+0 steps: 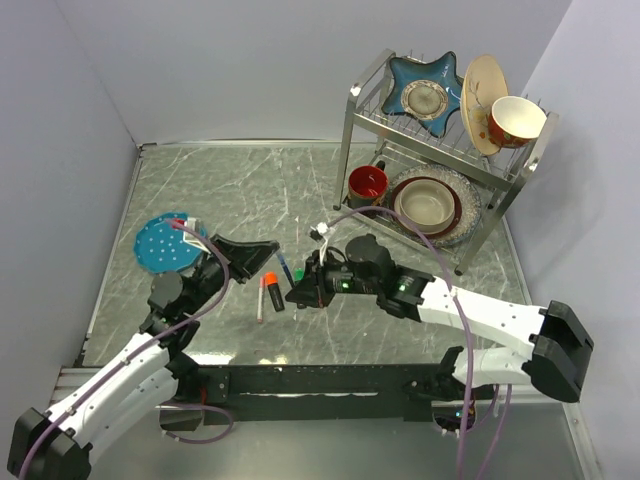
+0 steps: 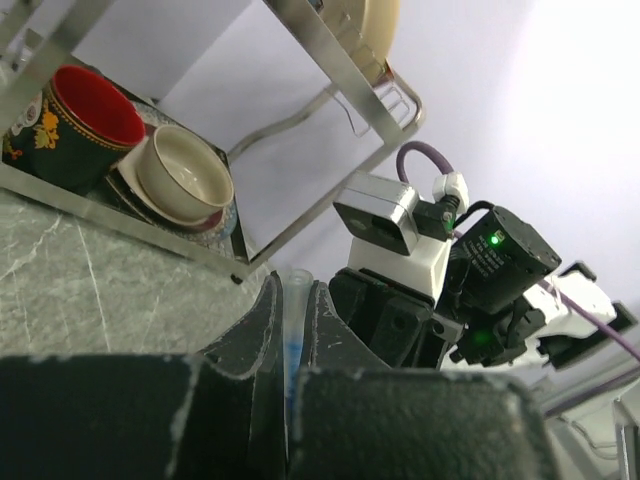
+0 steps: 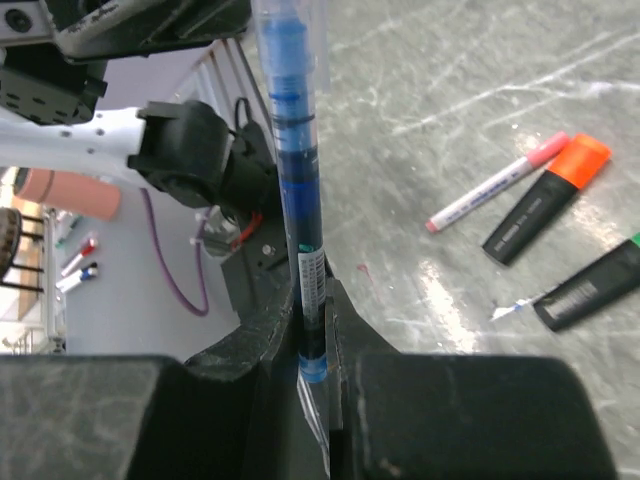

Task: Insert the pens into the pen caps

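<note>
Blue pen, label illegible, clamped by right gripper and left gripper.

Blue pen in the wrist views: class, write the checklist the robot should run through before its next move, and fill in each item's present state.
1. The blue pen is clamped in the right gripper: ok, it stands upright between the fingers.
2. The left gripper is closed on something: ok, a clear tube with blue inside sits between its fingers.
3. The clear tube is this pen's cap: cannot tell.
4. Pen and tube are lined up: ok, since the right wrist view shows the two meeting in one line.
5. The orange marker, green marker and white pen lie on the table apart from the right gripper: ok.
</note>
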Controlling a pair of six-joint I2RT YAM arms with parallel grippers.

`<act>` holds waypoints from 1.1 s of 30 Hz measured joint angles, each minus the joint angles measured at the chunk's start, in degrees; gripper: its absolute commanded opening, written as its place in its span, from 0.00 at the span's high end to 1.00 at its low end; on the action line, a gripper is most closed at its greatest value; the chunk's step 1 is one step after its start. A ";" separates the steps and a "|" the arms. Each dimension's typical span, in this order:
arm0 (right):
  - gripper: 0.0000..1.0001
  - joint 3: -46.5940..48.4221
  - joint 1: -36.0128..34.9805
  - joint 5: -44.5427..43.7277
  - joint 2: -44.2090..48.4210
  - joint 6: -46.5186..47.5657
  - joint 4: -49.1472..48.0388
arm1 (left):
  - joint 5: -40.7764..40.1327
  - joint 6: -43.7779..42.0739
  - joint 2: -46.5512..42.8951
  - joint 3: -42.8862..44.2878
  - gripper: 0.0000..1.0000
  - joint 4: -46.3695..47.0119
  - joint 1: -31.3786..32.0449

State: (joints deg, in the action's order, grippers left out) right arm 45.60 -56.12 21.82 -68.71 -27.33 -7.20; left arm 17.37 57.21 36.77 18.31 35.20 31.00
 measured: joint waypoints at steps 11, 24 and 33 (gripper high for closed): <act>1.00 11.04 1.77 0.33 -9.57 3.74 10.86 | -7.98 2.86 4.02 -3.50 0.99 5.99 -0.31; 1.00 12.55 3.67 4.87 -15.87 2.99 14.71 | -16.41 3.87 4.50 -11.13 0.99 9.46 2.49; 0.96 17.11 4.63 6.78 -20.81 3.85 19.71 | -23.58 2.34 5.42 -10.71 0.99 6.62 5.46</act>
State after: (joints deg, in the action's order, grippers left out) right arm 62.72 -51.48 28.60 -89.52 -23.49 12.51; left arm -6.22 59.55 42.19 7.60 41.82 36.47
